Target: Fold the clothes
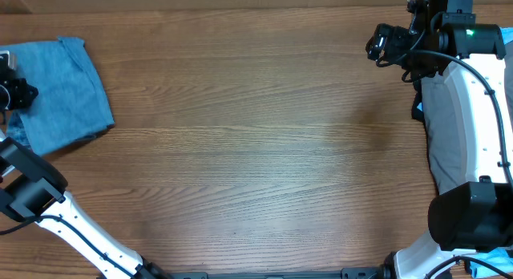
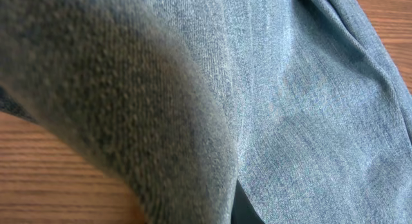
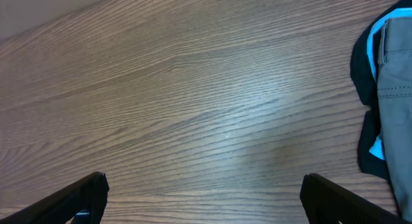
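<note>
Jeans (image 1: 60, 90): light-blue denim, folded into a rough rectangle, lying flat at the far left of the table (image 1: 256, 151). The left gripper (image 1: 14, 93) sits at the bundle's left edge, over the denim. My left wrist view gives only denim weave pressed close to the lens, with a strip of wood at lower left. That claw is nearly closed, but I cannot tell whether it is gripping cloth.

Right gripper (image 3: 206, 201): fingers (image 3: 80, 197) spread wide, only bare wood seen between them. In the overhead view it hangs near the table's far right corner, well apart from the jeans.

Grey trousers (image 3: 396, 95) lie at the right side of the table, partly under the right arm in the overhead view. A black garment (image 3: 357, 66) juts out along their edge. A strip of a pale-blue garment (image 3: 373, 60) shows between the black and the grey.
</note>
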